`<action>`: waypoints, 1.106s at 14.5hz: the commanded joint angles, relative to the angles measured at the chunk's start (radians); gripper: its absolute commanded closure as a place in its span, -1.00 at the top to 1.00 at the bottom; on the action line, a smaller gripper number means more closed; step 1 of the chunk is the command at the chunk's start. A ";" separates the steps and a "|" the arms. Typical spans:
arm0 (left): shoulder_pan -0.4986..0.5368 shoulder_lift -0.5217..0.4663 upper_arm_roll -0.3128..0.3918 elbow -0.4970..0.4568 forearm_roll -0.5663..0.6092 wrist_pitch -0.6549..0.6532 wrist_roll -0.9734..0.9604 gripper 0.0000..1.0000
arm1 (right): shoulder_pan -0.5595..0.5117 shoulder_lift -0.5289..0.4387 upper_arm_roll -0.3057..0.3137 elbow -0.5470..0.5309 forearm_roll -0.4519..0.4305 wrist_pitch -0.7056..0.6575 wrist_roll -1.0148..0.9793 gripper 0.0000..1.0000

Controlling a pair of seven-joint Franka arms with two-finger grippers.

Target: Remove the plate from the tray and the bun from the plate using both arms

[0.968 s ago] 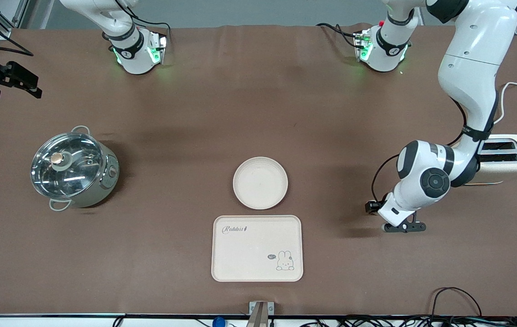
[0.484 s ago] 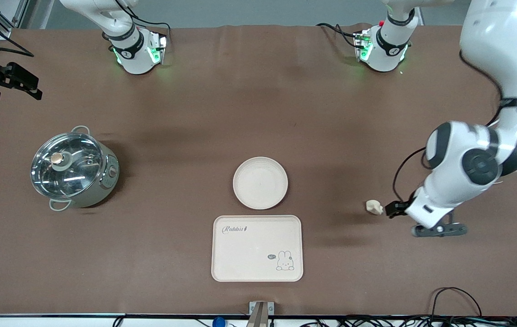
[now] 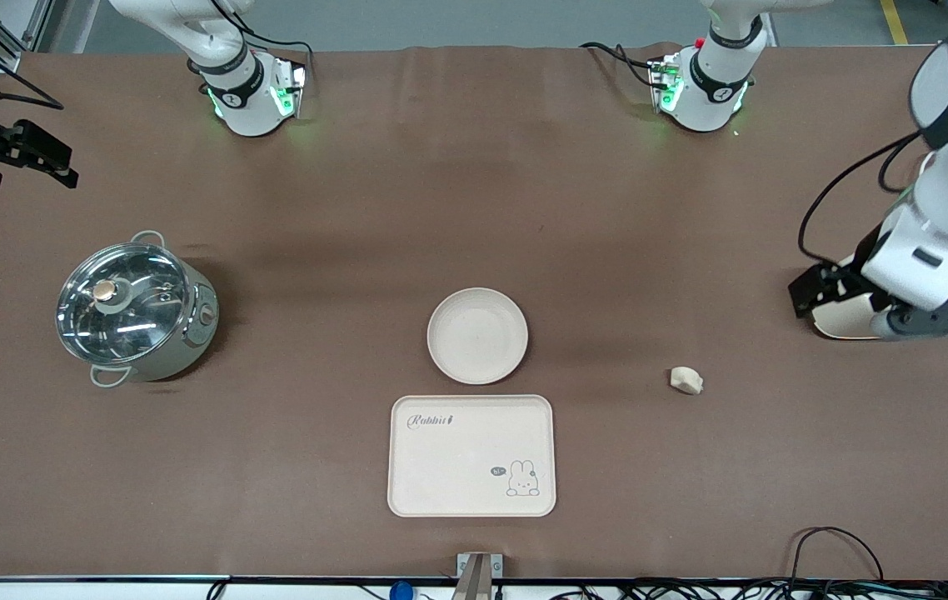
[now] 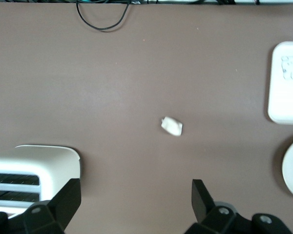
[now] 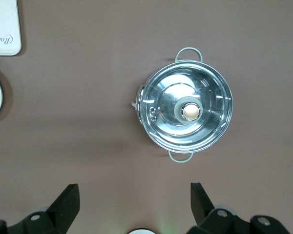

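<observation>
The round cream plate [image 3: 477, 335] lies on the table, just farther from the front camera than the rabbit tray. The small pale bun [image 3: 686, 380] lies alone on the brown cloth, toward the left arm's end of the table. It also shows in the left wrist view [image 4: 172, 126], well apart from the fingers. My left gripper [image 3: 814, 290] is up in the air over the toaster's edge, open and empty [image 4: 136, 202]. My right gripper [image 3: 45, 158] hangs high at the right arm's end of the table, open and empty [image 5: 134, 204], and waits.
A cream rectangular tray [image 3: 472, 455] with a rabbit drawing lies near the front edge. A steel pot [image 3: 134, 310] with a glass lid stands toward the right arm's end. A cream toaster [image 3: 845, 321] stands partly hidden under the left arm. Cables trail at the front edge.
The left gripper has left the bun lying on the table, risen, and swung away toward the toaster. The bun, hidden at first, now lies in plain sight. The right arm has barely moved.
</observation>
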 commanded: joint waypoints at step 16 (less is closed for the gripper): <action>-0.085 -0.135 0.239 -0.026 -0.109 -0.097 0.210 1.00 | -0.012 0.008 -0.005 0.004 0.029 0.002 -0.005 1.00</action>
